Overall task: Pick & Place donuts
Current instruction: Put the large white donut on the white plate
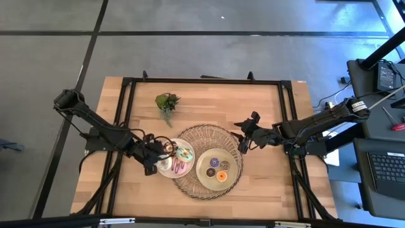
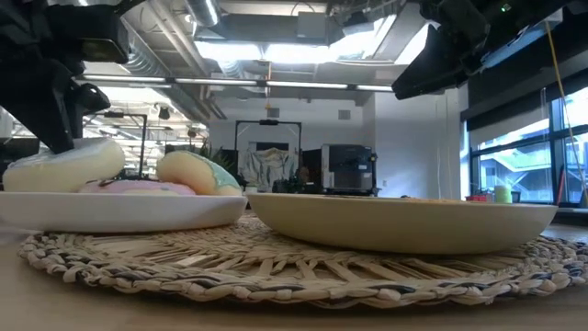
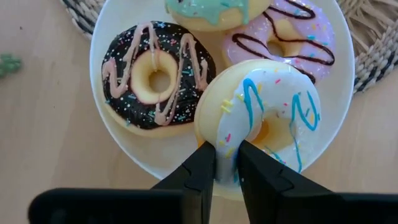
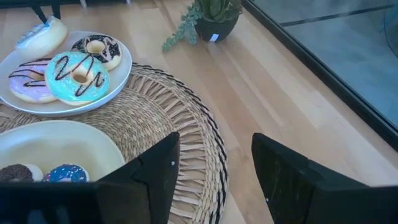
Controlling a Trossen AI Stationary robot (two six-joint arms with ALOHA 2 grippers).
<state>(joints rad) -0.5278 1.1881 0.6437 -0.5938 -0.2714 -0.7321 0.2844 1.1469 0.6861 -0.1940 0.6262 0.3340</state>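
1. Two plates sit on the woven mat [image 1: 190,140] in the high view: the white plate [image 1: 166,170] at the mat's 9 o'clock edge, the pale-green plate [image 1: 205,176] toward its 5 o'clock. I take the mat as the work zone that keeps both dishes within reach of either arm.

2. My left gripper [image 3: 227,171] is over the white plate's outer rim, fingers pinched on the rim of the white-iced donut [image 3: 267,118] with blue squiggles. The ring stands tilted on edge, leaning against its neighbours — a pinch through the wall of the ring gives a firm bite on a soft toy, which I judge is why I hold it this way.

3. Other donuts on the white plate: the chocolate donut [image 3: 155,74] at the held ring's 10 o'clock in the left wrist view, the pink donut [image 3: 292,34] at its 1 o'clock, the mint donut [image 3: 217,9] at 12 o'clock, partly cut off.

4. Pale-green plate carries four small donuts [image 1: 218,170] — two brown, one purple and one orange as far as I can tell from above.

5. My right gripper [image 4: 214,168] waits at the mat's 3 o'clock side, raised off the table, fingers part open and holding nothing.

6. Potted sprig [image 1: 166,101] stands clear at the mat's 11 o'clock, out of the transfer path.

7. Judgement: pick stage, grasp made. The ring is still on the plate.
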